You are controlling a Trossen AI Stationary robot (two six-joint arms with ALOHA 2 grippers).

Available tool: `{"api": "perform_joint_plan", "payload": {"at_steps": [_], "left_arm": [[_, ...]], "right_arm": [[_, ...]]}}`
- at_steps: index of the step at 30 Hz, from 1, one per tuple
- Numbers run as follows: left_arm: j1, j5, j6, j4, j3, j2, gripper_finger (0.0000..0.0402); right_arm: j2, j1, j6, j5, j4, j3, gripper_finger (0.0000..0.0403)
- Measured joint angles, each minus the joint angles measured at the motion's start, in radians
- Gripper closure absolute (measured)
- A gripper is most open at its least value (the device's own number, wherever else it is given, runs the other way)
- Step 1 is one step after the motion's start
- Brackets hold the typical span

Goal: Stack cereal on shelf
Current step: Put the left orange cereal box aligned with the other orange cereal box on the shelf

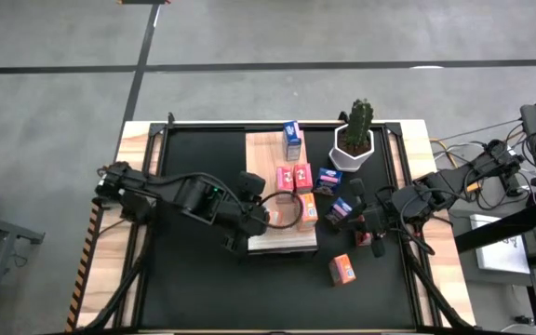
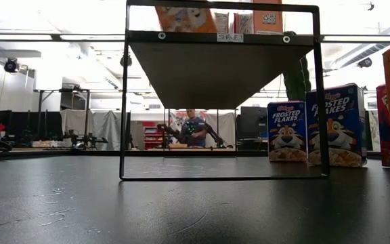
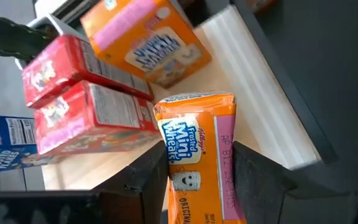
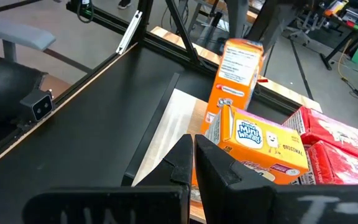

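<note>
The shelf is a light wood board raised on a black frame over the mat. On it are two pink-red cereal boxes, an orange one and a blue one. My left gripper hangs over the board's near part, shut on another orange cereal box. More boxes stand on the mat to the shelf's right, and an orange one lies near the front. My right gripper hovers shut with nothing in it, right of the shelf. My left gripper pinches the orange box between its two fingers, which sit on opposite sides of the end nearest the wrist. The fingers slant down from the table's left and lie along the box. The box's free end points down at the board; whether it touches, I cannot tell.
A white-potted cactus stands at the shelf's far right corner. A blue box and another small box lie between the shelf and my right gripper. The black mat is bare at the near left. A person stands far behind the table.
</note>
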Motion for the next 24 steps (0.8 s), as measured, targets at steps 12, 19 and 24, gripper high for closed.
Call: {"api": "perform_joint_plan", "payload": {"at_steps": [12,19,24], "left_arm": [[0.018,0.019,-0.007,0.043,-0.013,0.001,0.0219],[0.019,0.018,0.023,0.051,-0.014,0.012,0.0190],[0.019,0.017,0.057,0.055,-0.007,0.012,0.0189]], "right_arm": [[0.000,0.000,0.000,0.000,0.000,0.000,0.0394],[0.000,0.000,0.000,0.001,0.000,0.000,0.0394],[0.000,0.000,0.000,0.001,0.000,0.000,0.0394]]}}
